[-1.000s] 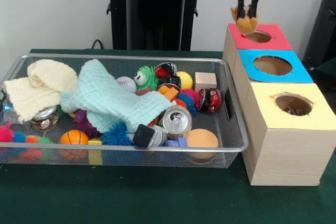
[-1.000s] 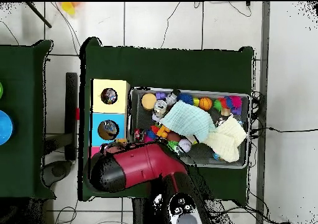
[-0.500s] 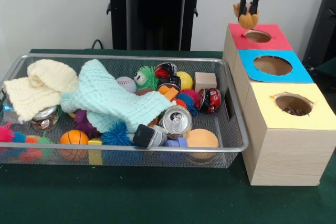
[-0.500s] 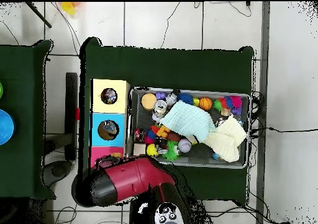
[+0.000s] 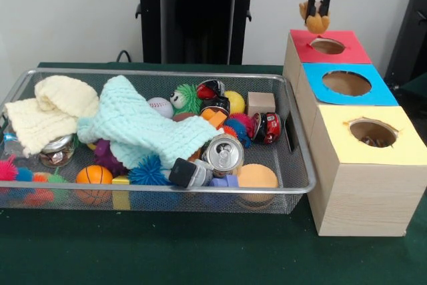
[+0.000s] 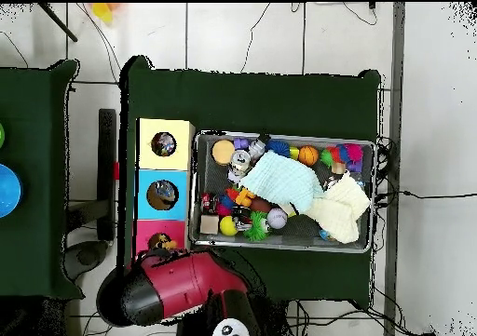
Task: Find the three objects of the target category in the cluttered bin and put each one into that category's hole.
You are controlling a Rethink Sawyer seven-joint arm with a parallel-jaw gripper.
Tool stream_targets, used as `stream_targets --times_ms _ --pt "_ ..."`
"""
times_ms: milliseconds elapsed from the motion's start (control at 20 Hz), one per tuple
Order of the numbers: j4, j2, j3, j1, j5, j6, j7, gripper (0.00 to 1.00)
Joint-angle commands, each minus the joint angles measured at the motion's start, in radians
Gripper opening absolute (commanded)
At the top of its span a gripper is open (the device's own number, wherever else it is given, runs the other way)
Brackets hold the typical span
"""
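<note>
Aloft — end effector (image 5: 317, 13) clenched on one orange object (image 5: 316, 23) | above red box (image 5: 330, 46) | three boxes — one bin (image 5: 299, 177)

Silver wire-mesh bin (image 5: 293, 139), waffle-weave cloths (image 5: 137, 128)

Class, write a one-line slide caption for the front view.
Gripper holds a small orange object above the red box, beside the cluttered bin.

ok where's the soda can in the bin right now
In the front view the soda can lies on its side near the bin's front right, top facing the camera, between the mint cloth and the orange ball.
</note>
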Motion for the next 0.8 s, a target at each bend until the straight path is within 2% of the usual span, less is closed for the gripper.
stream_targets --times_ms 50,350,600,800 --pt "0.017 -0.019 -0.073 0.050 0.071 -0.003 0.229 0.00" --pt "0.010 -0.036 -0.117 0.091 0.098 0.017 0.220 0.00" --pt "-0.028 0.080 -0.164 0.143 0.106 -0.092 0.254 0.00" --pt "-0.037 0.158 -0.174 0.151 0.133 -0.189 0.249 0.00"
